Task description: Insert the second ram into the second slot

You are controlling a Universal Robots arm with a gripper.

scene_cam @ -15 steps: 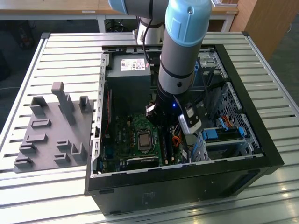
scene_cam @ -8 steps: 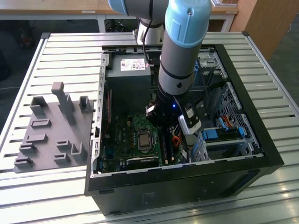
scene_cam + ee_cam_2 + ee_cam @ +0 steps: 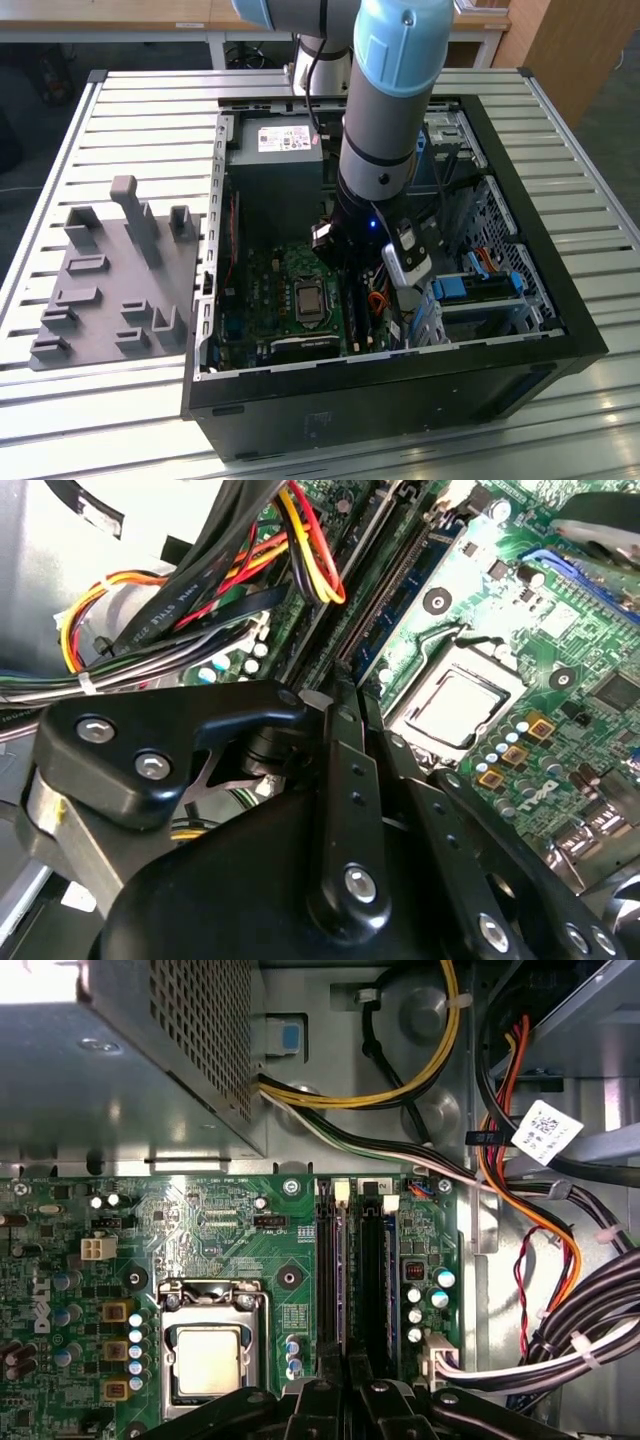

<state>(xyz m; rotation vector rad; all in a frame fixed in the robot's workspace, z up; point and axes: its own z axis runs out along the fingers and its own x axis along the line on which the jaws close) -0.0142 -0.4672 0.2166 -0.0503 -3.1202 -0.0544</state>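
My gripper (image 3: 352, 285) is low inside the open computer case, over the two black memory slots (image 3: 372, 1270) beside the processor socket (image 3: 208, 1358). In both wrist views its black fingers (image 3: 322, 1400) stand close together, shut. A thin blue strip, the second ram (image 3: 344, 1280), runs on edge away from the gripper (image 3: 345, 1375), in line with the slot nearer the socket. The second wrist view shows the ram's blue side (image 3: 410, 585) leading off from the gripper (image 3: 345, 695). How deep the ram sits in the slot I cannot tell.
Cable bundles (image 3: 200, 590) hang close beside the gripper, and more cables (image 3: 520, 1190) run along the case wall. The power supply (image 3: 275, 145) sits at the back and drive bays (image 3: 480, 290) at the exterior view's right. A grey holder (image 3: 110, 280) lies outside the case.
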